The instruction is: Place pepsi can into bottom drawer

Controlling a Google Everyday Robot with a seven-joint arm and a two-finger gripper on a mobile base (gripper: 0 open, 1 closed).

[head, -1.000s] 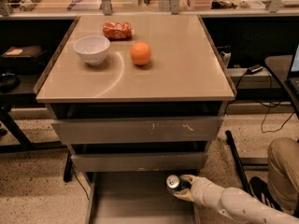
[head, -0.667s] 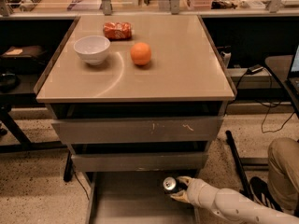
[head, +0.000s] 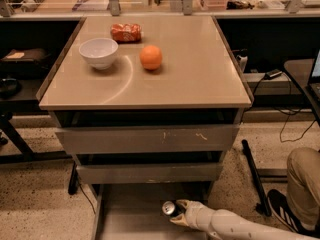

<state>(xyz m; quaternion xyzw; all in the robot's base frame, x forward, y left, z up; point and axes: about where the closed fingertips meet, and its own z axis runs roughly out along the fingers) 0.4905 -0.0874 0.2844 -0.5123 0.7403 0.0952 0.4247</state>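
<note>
No text, label or number can be read on anything here.

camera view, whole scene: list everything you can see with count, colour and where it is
pepsi can: 1, dark with silver top, over the bottom drawer, at the gripper's tip
bottom drawer: 1, grey, pulled out at floor level
upper drawers: 2, grey fronts, under the cabinet top
cabinet top: 1, beige
bowl: 1, white, left part of the top
orange: 1, orange, right of the bowl
snack bag: 1, red-orange, back of the top
person's leg and shoe: 1, tan trousers, dark shoe, lower right
cables: dark, floor at right
gripper: 1, white arm from lower right, at the can above the bottom drawer
</note>
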